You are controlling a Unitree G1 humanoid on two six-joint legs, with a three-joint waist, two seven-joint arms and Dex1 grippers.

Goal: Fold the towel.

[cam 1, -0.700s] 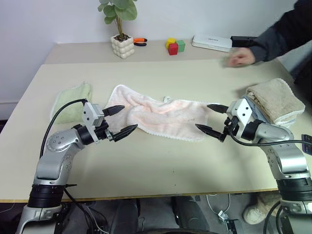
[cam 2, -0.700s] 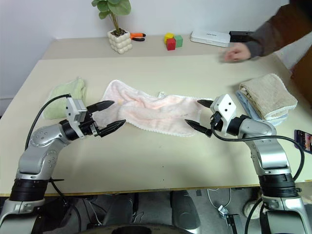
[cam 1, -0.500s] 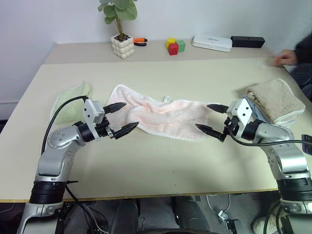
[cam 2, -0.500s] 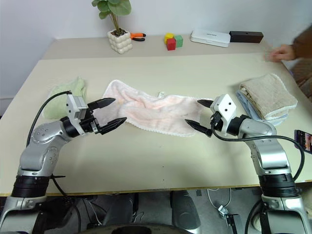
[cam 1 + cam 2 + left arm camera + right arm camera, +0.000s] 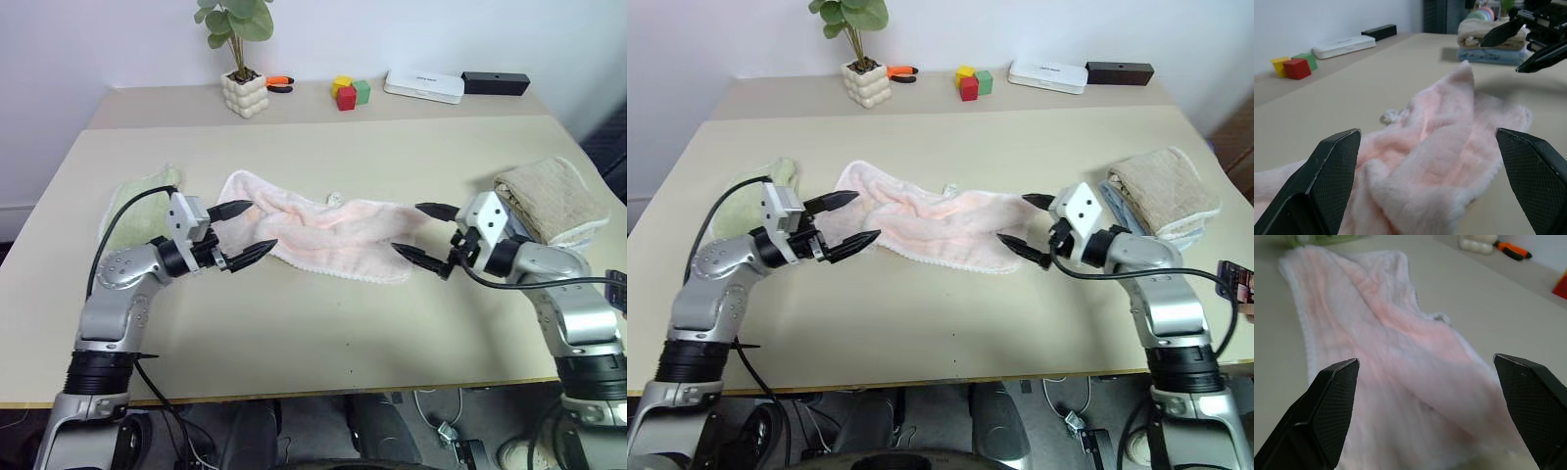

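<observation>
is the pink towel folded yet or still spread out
Not folded. The pink towel lies spread lengthwise on the table, rumpled, with loose creases rather than a neat fold. Both ends lie apart.

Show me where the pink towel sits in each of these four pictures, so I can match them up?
Left eye view: the pink towel lies mid-table between the two grippers.
Right eye view: same place, centre of the table.
Left wrist view: it spreads ahead between the two black fingers.
Right wrist view: it stretches away between the fingers.
Shared landmark: the red block, at the table's far edge, also in the left wrist view.
</observation>
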